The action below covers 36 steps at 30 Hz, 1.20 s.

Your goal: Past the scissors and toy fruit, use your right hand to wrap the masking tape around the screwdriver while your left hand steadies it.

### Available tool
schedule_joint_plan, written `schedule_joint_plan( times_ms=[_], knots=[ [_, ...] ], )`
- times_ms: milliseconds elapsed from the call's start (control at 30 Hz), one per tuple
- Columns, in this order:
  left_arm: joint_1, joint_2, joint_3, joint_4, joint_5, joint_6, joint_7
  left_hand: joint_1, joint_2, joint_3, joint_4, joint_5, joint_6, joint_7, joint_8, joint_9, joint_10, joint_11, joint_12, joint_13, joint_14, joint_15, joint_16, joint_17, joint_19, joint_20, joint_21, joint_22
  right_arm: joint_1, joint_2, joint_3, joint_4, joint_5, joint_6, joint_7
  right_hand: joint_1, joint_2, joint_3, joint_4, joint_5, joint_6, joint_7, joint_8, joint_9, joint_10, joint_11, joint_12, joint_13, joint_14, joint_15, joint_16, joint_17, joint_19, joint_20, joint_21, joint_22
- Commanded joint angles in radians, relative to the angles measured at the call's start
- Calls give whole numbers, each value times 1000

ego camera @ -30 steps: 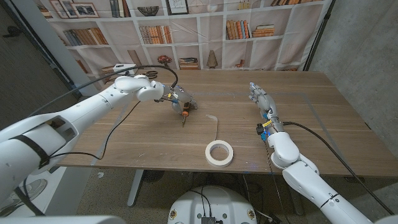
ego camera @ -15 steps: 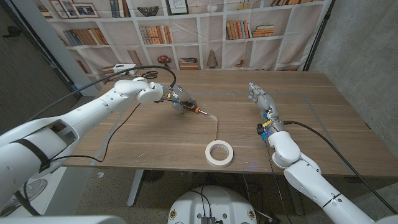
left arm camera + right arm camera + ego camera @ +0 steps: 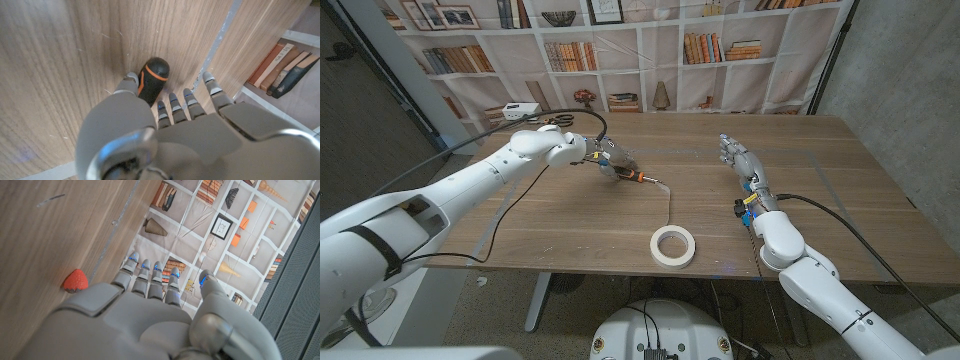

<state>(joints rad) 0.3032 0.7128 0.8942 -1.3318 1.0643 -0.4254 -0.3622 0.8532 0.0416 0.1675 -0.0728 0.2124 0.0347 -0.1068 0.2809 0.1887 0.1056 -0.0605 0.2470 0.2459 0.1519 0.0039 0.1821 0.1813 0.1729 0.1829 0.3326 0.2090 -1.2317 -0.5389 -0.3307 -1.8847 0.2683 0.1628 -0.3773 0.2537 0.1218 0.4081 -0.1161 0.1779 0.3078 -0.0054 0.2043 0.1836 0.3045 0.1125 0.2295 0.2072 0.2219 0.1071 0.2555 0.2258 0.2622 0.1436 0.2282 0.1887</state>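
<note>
My left hand (image 3: 603,157) grips the black and orange handle of the screwdriver (image 3: 638,177) over the table's middle left. Its metal shaft points toward the robot's right. In the left wrist view the handle's end (image 3: 152,79) sticks out between my left hand's (image 3: 165,132) fingers. The roll of masking tape (image 3: 673,245) lies flat near the front edge. A thin pale strip runs from the roll toward the shaft's tip. My right hand (image 3: 737,157) stands on the right with fingers apart, holding nothing, well clear of the roll and screwdriver. It shows from behind as the right hand (image 3: 150,315).
Scissors (image 3: 560,120) and a white box (image 3: 521,108) lie at the table's back left. A red toy strawberry (image 3: 75,280) sits near the far edge in the right wrist view. A black cable (image 3: 525,190) trails over the left side. Bookshelves stand behind.
My left hand has turned the screwdriver: its shaft pointed toward the front edge a second ago and now points to the robot's right, near the tape strip's end. The right hand has not moved.
</note>
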Motion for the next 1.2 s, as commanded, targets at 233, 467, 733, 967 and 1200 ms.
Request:
schedule_joint_plan(
  times_ms=[233, 467, 733, 967, 1200],
  knots=[
    [28, -28, -46, -15, -237, 38, -95, -18, -18, -1, -15, 11, 87, -14, 5, 6, 50, -1, 32, 5, 107, -56, 31, 3, 91, -22, 29, -1, -43, -34, 35, -36, 7, -6, 5, -4, 2, -3, 1, 1, 16, 5, 4, 4, 29, 7, 10, 2, 26, -1, 11, 2, 16, 7, 6, 1],
    [49, -29, -34, -12, -220, 36, -48, 69, 22, 40, -67, 4, 184, 3, 11, 10, 121, 9, 77, 17, 203, -88, 40, 11, 268, -76, 91, -9, -63, -40, 46, -42, 21, -5, 14, -8, 4, -5, 3, 1, 29, 12, 6, 4, 63, 18, 20, 3, 45, 3, 18, 5, 22, 10, 8, 1],
    [110, -52, -48, 112, -274, -24, 188, 218, 131, 164, -90, -17, 420, 90, 61, 20, 321, -5, 165, 41, 402, -139, 95, 32, 438, -144, 137, -24, -84, -61, 61, -71, 20, -28, 17, -13, 4, -8, 6, 0, 39, 15, 7, 4, 81, 25, 24, 4, 58, -1, 24, 7, 30, 10, 10, 1],
    [182, -47, -45, 143, -198, -7, 484, 408, 126, 222, -101, -33, 759, 89, 202, 56, 587, -14, 305, 128, 758, -220, 311, 211, 621, -290, 296, 19, -92, -69, 69, -91, 12, -54, 13, -15, 5, -10, 7, 0, 44, 16, 8, 4, 87, 26, 25, 4, 61, -1, 25, 8, 31, 10, 10, 1],
    [194, -49, -23, 167, -195, 1, 521, 457, 157, 172, -33, 2, 746, 170, 199, 147, 617, 16, 455, 385, 906, -219, 632, 614, 670, -327, 643, 234, -98, -78, 75, -107, -1, -73, 11, -16, 6, -10, 8, 0, 50, 18, 9, 4, 89, 26, 24, 4, 61, -2, 25, 9, 32, 11, 10, 1]
  ],
)
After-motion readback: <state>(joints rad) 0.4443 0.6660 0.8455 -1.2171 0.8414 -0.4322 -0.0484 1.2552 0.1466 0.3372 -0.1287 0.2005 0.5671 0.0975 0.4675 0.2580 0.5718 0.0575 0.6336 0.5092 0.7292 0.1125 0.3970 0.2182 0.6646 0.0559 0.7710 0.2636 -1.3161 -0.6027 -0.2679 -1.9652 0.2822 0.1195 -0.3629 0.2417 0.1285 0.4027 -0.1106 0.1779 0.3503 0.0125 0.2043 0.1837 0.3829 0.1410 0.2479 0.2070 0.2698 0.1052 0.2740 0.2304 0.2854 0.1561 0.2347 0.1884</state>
